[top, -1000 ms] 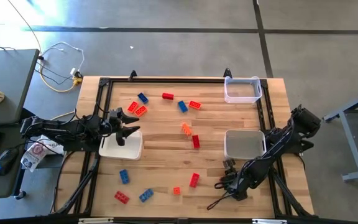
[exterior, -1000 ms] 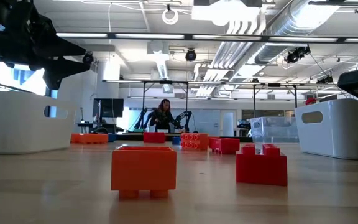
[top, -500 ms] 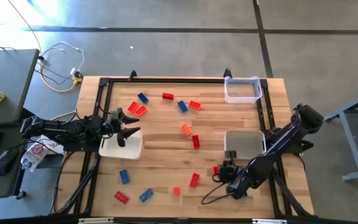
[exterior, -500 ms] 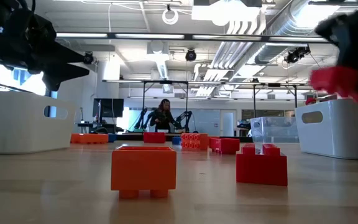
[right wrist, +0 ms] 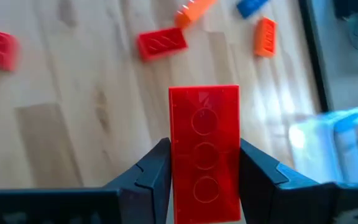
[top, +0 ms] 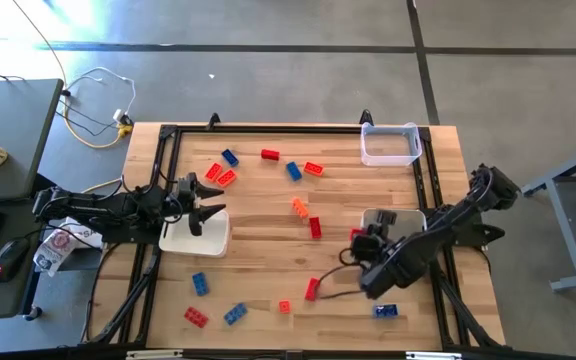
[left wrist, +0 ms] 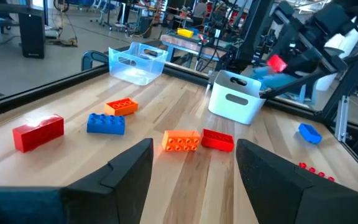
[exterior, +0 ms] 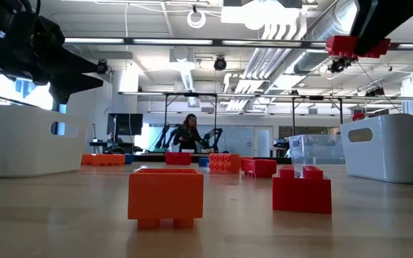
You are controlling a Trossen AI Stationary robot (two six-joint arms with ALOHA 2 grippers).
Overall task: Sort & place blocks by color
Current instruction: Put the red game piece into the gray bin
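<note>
The right end effector [right wrist: 204, 165] is clamped on a glossy red block [right wrist: 204, 149], long and flat-faced, lifted off the surface [top: 258, 230]. The left end effector [left wrist: 191, 165] hangs spread apart, holding nothing.

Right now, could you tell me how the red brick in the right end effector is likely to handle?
The red brick looks rigid, unbent between the right end effector fingers. Its smooth plastic sides could slip. Being small, it's probably light.

blocks [top: 298, 207] scattered between trays [top: 196, 236]

high: overhead, down | low: tabletop, level | both: table [top: 258, 225]
</note>
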